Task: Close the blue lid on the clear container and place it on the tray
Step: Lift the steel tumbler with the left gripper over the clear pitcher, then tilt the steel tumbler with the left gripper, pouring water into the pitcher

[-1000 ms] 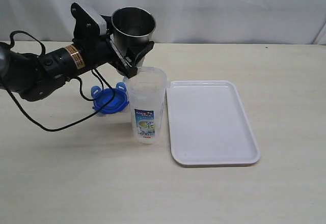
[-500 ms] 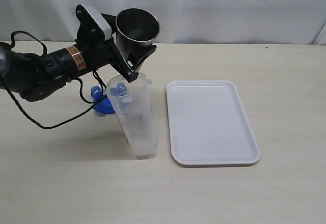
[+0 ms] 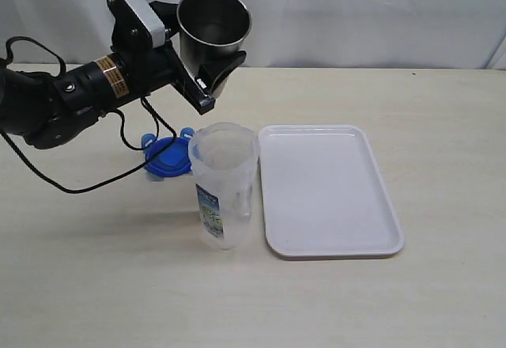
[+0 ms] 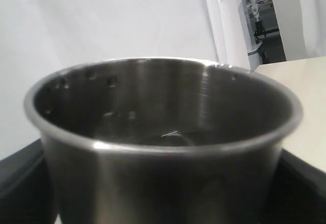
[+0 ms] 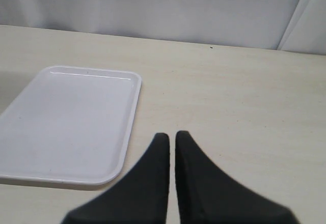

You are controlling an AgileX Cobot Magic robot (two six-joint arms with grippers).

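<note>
The clear container (image 3: 226, 183) stands open-topped on the table, just left of the white tray (image 3: 328, 194), its label turned toward the front left. The blue lid (image 3: 167, 158) lies flat on the table behind and left of the container, partly hidden by it. My left gripper (image 3: 215, 79) hangs above and behind the container, shut on a steel cup (image 3: 212, 32) held mouth up; the cup (image 4: 163, 132) fills the left wrist view. My right gripper (image 5: 171, 135) is shut on nothing, over bare table beside the tray (image 5: 66, 127).
A black cable (image 3: 95, 182) loops from the left arm across the table near the lid. A white curtain backs the table. Bare tabletop lies in front of the container and to the right of the tray.
The container tipped toward the left under the cup, then swung back to standing, now a little nearer the front with its label turned. The left gripper with the cup rose slightly.
</note>
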